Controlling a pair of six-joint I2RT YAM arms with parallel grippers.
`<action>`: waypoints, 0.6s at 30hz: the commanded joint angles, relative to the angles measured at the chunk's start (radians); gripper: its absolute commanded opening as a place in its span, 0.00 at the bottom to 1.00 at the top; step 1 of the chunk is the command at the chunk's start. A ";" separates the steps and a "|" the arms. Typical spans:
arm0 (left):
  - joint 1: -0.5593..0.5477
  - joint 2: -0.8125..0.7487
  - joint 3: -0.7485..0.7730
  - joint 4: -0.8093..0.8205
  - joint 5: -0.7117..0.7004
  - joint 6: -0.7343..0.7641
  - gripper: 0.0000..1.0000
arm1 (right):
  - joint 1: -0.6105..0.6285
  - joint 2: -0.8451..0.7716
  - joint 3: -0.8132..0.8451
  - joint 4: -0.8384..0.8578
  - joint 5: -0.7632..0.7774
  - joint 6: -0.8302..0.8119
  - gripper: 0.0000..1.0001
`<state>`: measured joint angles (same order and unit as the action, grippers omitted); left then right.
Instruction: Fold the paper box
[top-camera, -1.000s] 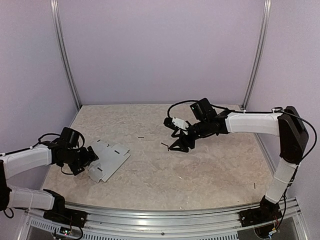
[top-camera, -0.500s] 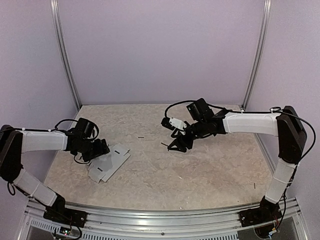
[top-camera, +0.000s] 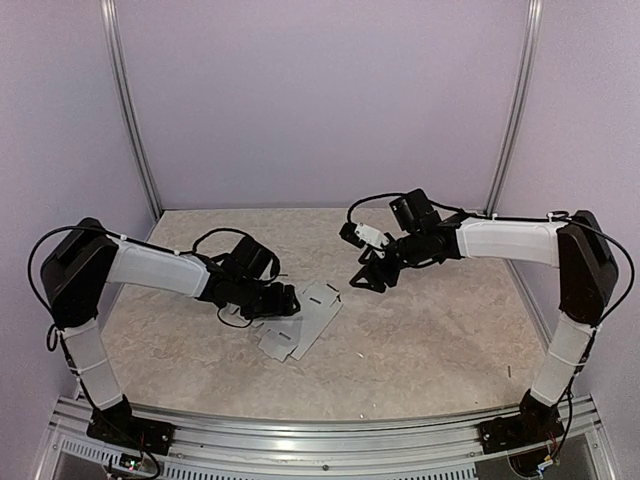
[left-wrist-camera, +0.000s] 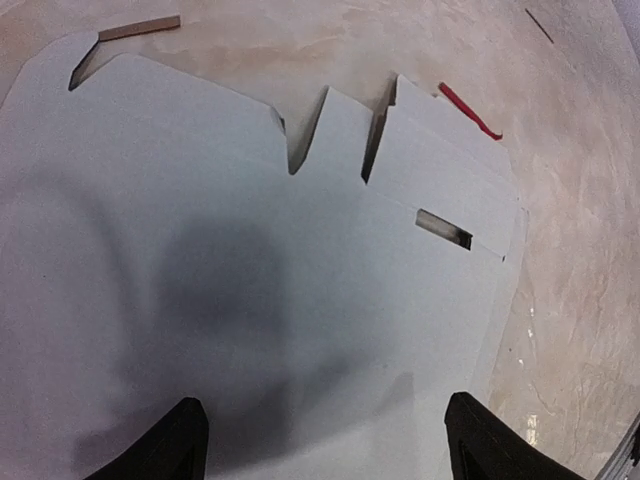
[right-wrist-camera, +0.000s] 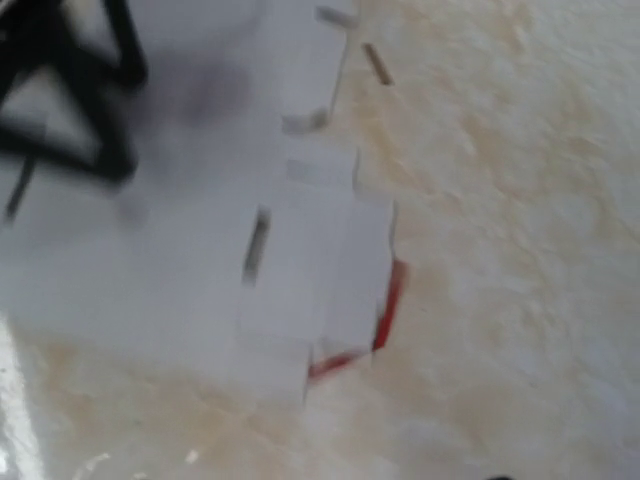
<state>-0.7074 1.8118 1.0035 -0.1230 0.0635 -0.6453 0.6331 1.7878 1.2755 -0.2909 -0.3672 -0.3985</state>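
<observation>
The paper box lies flat on the table's middle as a pale grey-white die-cut blank with flaps and small dark slots. It fills the left wrist view and shows blurred in the right wrist view. My left gripper stands open over the blank's left part, its two black fingertips spread wide above the card and nothing between them. My right gripper hovers open just right of the blank's far corner, apart from it. Its fingers are almost out of its own view.
A thin red strip pokes out at the blank's edge, also in the right wrist view. A small brown scrap lies beside the card. The left gripper is a dark blur over the card. Purple walls enclose the beige table.
My left arm has swept right from the table's left side, and the paper box has slid with it to the middle. My right gripper has shifted slightly right and back.
</observation>
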 joint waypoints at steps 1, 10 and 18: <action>-0.096 0.042 0.063 -0.015 0.046 0.119 0.80 | -0.034 -0.049 -0.033 -0.018 -0.047 0.004 0.70; -0.056 -0.320 -0.067 -0.009 -0.133 0.137 0.91 | -0.006 -0.019 -0.076 -0.018 0.025 -0.101 0.68; 0.020 -0.413 -0.281 0.052 0.055 -0.150 0.91 | 0.142 0.027 -0.071 -0.032 0.158 -0.223 0.69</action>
<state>-0.6823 1.4006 0.8227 -0.0704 0.0288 -0.6540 0.7025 1.7805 1.2118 -0.2947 -0.2806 -0.5369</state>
